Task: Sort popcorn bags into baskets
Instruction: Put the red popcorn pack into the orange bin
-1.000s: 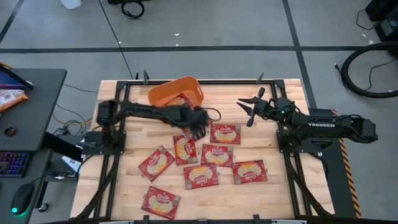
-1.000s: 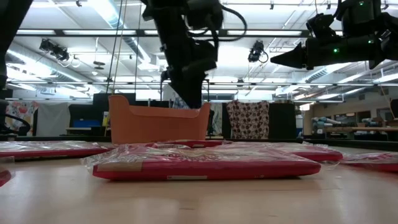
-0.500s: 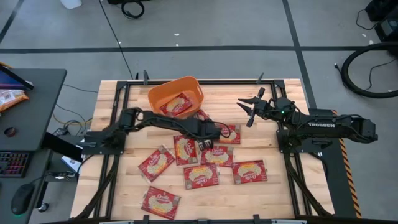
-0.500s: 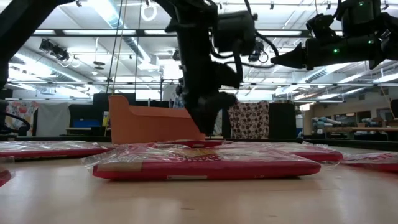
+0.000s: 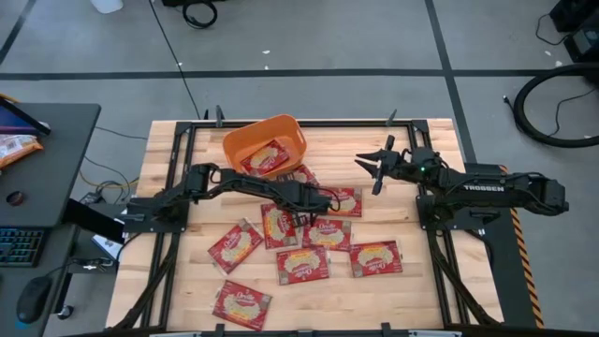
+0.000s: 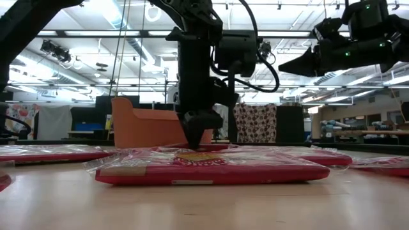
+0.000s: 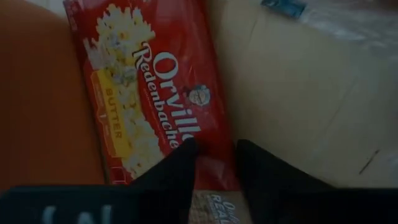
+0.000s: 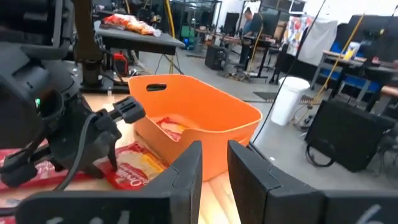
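Note:
Several red popcorn bags lie flat on the wooden table (image 5: 412,281). One of them (image 5: 267,157) lies in the orange basket (image 5: 241,140) at the far middle. My left gripper (image 5: 301,217) points steeply down at the bag (image 5: 277,227) right beside the basket. It is open, one finger (image 7: 177,168) over the bag's red face and the other (image 7: 261,174) over bare wood beside its long edge (image 7: 217,134). My right gripper (image 5: 374,165) waits open and level above the table's right side, touching nothing. My left gripper comes from above, slanting down, and its tips (image 6: 197,142) reach the top of the bag (image 6: 211,167) near its long edge. The bag lies flat on the table. I cannot tell whether the fingers touch it.
More bags lie close by: (image 5: 328,234), (image 5: 342,199), (image 5: 302,265), (image 5: 374,257), (image 5: 234,245), (image 5: 241,304) and one (image 5: 298,176) in the middle of the table. Bare wood shows along the table's right edge. A desk with a keyboard (image 5: 19,245) stands to the left.
My left gripper has gone from beside the basket toward the table's near edge and down, until its tips stand at the bag beside the basket. The bags have stayed where they were.

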Controlling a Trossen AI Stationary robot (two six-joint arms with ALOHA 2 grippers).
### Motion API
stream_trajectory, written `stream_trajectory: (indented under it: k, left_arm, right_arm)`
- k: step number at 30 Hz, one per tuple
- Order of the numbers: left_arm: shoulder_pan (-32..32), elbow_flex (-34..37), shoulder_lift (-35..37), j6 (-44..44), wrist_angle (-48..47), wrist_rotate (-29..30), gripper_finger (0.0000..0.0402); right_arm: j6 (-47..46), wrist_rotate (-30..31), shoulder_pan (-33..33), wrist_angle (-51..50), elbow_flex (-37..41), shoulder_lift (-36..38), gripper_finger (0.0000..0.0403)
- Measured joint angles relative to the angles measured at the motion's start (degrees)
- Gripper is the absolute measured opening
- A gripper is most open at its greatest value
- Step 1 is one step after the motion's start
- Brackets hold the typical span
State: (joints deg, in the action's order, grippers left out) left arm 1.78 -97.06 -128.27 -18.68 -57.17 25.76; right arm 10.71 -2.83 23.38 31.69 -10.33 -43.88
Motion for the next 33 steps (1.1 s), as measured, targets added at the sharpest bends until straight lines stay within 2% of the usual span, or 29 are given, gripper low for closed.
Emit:
stream_trajectory:
  k: [4,6,13,17,21,23,25,29,33]
  left_arm:
    - [0.1,-0.1,0.0,0.3,-1.1,-0.4,0.0034]
    - [0.1,-0.2,0.2,-0.2,-2.9,-2.5,0.0012]
    - [-0.3,-6.6,1.0,0.2,-13.3,-10.6,0.0005]
    - [-2.0,-14.8,1.3,1.4,-20.4,-15.2,0.0003]
    - [-3.1,-24.5,1.3,1.0,-28.7,-19.2,0.0003]
    - [-3.0,-29.8,1.3,0.0,-32.7,-19.6,0.0002]
    - [-2.8,-33.2,2.1,-0.5,-32.9,-19.9,0.0002]
    - [-3.2,-35.9,5.3,-1.7,-32.8,-19.1,0.0001]
    - [-3.2,-35.7,8.3,-1.9,-32.9,-13.1,0.0001]
  right_arm:
    - [-0.6,-0.2,0.0,-1.8,0.0,0.0,0.0081]
    - [-0.6,-0.1,0.0,-2.5,0.0,0.0,0.0081]
    - [0.2,0.7,0.1,-2.2,0.0,0.9,0.0081]
    - [-0.7,2.4,0.1,-2.2,0.0,1.2,0.0081]
    - [-1.0,1.3,0.0,-2.2,0.0,1.2,0.0081]
    - [-1.1,1.3,0.0,-2.2,0.0,1.2,0.0081]
    - [-1.1,1.2,0.0,-2.2,0.0,1.3,0.0081]
    - [-1.2,-0.6,0.0,-2.8,0.0,1.7,0.0081]
    - [-0.6,-1.1,0.0,-3.7,0.0,2.8,0.0081]
